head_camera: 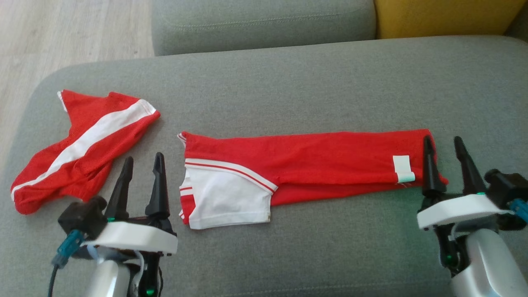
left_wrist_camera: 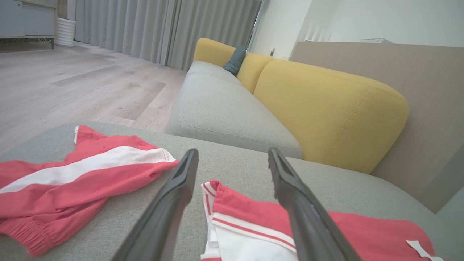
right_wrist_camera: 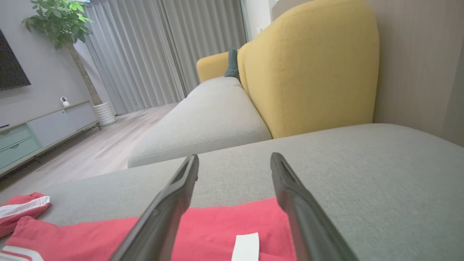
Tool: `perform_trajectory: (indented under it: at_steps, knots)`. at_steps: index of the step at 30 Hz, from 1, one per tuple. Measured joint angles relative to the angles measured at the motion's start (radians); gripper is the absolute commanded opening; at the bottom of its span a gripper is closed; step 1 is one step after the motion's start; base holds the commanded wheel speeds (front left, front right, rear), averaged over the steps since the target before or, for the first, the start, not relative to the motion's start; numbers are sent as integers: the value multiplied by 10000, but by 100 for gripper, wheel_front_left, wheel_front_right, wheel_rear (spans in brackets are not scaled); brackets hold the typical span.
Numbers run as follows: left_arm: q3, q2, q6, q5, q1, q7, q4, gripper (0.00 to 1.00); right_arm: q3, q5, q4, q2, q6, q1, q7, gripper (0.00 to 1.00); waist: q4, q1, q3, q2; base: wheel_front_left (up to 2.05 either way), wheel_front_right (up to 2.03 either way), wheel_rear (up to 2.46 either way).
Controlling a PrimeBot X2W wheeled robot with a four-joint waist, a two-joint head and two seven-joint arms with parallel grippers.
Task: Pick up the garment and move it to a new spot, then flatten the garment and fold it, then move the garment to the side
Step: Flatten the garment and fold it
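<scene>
A red garment point(head_camera: 313, 165) with a white, red-striped sleeve and a small white tag lies folded into a long band across the grey sofa seat point(head_camera: 288, 95). Its sleeve end point(left_wrist_camera: 246, 232) shows in the left wrist view, its tag end point(right_wrist_camera: 224, 235) in the right wrist view. My left gripper point(head_camera: 142, 165) stands open just left of the sleeve end, holding nothing. My right gripper point(head_camera: 443, 146) is open at the band's right end, its inner finger over the red edge, with nothing gripped.
A second red garment with a white stripe point(head_camera: 78, 144) lies crumpled at the seat's left end. A yellow backrest point(head_camera: 445, 16) and another grey cushion point(head_camera: 264, 24) stand behind. Wood floor point(head_camera: 62, 33) drops off at the far left.
</scene>
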Motion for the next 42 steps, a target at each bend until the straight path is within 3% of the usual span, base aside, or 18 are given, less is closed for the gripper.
perform_trajectory:
  at_steps: [9,18,24,38,39,40,42]
  knots:
    - [270,-238,-566,510,-176,0,397,100,-1586,-573,1285,324,0,-367,1081,100,87,0,492,0,0,0,0]
    - [267,-311,-736,447,-823,0,780,100,-3545,-1871,2796,472,0,-1907,2067,100,302,1,1398,0,0,0,0]
    - [265,-324,-740,454,-1106,0,821,100,-3530,-1636,3733,531,0,-2414,2322,100,476,1,1815,0,0,0,0]
    - [286,-334,-738,454,-1285,0,859,100,-3758,-1962,4573,523,0,-3227,2476,100,413,1,2099,0,0,0,0]
    - [290,-334,-738,454,-1309,0,863,100,-3766,-1962,4596,523,0,-3249,2470,35,398,1,2090,0,0,0,0]
    - [307,-336,-738,454,-1347,0,872,100,-3791,-1975,4594,525,0,-3268,2462,0,379,1,2072,0,0,0,0]
    - [334,-336,-738,454,-1371,0,876,100,-3829,-2025,4589,527,0,-3278,2452,0,356,1,2044,0,0,0,0]
